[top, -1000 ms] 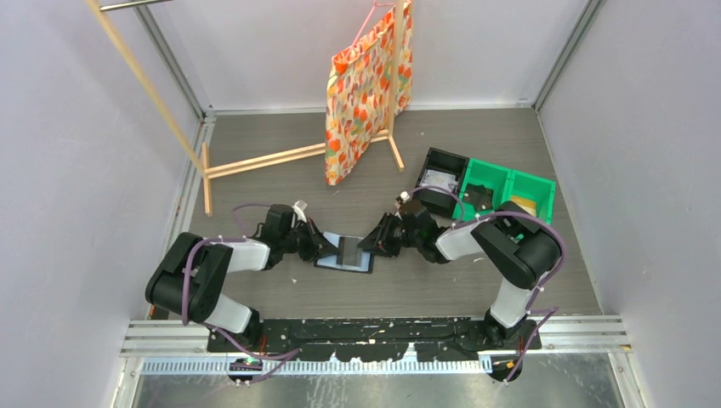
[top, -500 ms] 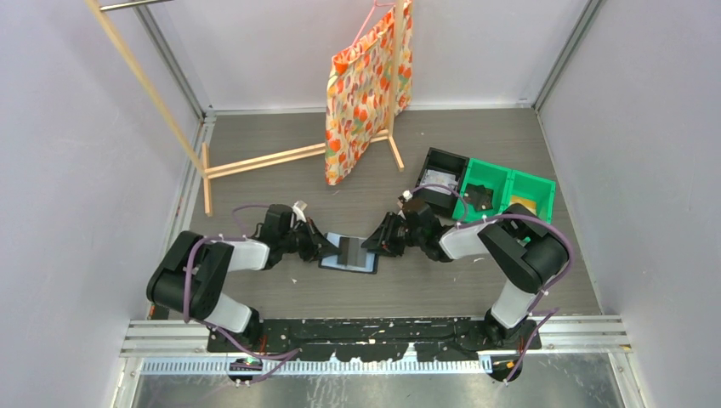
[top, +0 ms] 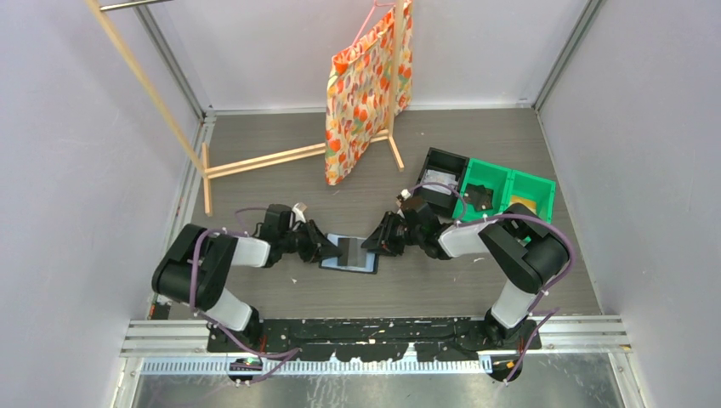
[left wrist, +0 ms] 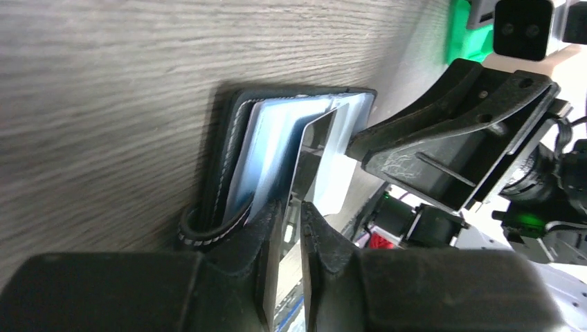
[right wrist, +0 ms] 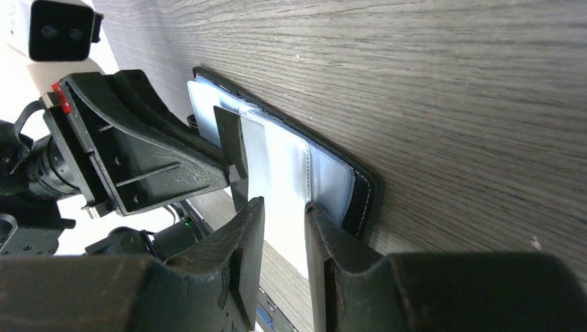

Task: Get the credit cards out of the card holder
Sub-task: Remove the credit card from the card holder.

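The card holder (top: 349, 254) lies open on the table between the two grippers, black outside (left wrist: 232, 155) with blue-grey pockets inside (right wrist: 325, 176). A grey credit card (top: 350, 249) tilts up out of its middle (left wrist: 315, 149). The card's lower edge sits right at my left gripper's tips (left wrist: 296, 207). Those jaws stand a narrow slit apart with light showing through. My right gripper (top: 371, 244) reaches in from the other side. Its jaws (right wrist: 284, 207) are apart over the pale inner pocket, one fingertip (right wrist: 322, 221) on the holder's right half.
A black bin (top: 442, 174) and green bins (top: 506, 191) stand behind the right arm. A patterned cloth hangs on a wooden stand (top: 255, 160) at the back. Grey walls close off both sides.
The card holder has slid slightly to the right with both grippers. My left gripper's jaws have parted a little; the right gripper has stayed where it was.
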{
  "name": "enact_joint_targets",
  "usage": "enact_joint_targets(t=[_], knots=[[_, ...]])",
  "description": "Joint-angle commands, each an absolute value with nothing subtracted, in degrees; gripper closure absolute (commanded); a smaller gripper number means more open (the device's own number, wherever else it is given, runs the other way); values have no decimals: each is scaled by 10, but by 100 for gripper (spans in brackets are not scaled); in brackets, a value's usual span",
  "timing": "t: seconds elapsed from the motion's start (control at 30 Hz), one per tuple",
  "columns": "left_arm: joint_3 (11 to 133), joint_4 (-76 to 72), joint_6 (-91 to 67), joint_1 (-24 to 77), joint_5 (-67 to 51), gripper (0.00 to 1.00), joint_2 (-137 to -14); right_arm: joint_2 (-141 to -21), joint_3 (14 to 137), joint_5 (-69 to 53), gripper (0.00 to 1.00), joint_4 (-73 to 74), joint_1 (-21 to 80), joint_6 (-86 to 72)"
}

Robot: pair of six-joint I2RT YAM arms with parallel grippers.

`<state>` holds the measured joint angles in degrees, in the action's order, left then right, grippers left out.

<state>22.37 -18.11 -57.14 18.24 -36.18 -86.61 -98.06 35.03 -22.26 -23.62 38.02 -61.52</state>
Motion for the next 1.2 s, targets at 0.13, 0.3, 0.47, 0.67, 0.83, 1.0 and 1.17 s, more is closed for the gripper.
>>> enact_joint_targets(t=[0.13, 0.3, 0.47, 0.67, 0.83, 1.0, 1.17], knots=[[221, -344, -644, 180, -424, 74, -948, -982, 345, -187, 66, -157, 378, -583], [223, -325, -631, 180, -413, 69, -948, -979, 349, -184, 66, -148, 379, -578], [235, -253, -576, 183, -391, 60, -929, -980, 352, -185, 66, -148, 378, -579], [237, -242, -534, 185, -390, 63, -923, -986, 357, -189, 66, -151, 379, -580], [222, -342, -557, 191, -433, 72, -957, -993, 358, -192, 66, -154, 378, -584], [212, -397, -579, 192, -448, 78, -977, -995, 357, -192, 66, -155, 379, -584], [213, -410, -590, 192, -450, 96, -978, -994, 356, -192, 66, -153, 381, -584]])
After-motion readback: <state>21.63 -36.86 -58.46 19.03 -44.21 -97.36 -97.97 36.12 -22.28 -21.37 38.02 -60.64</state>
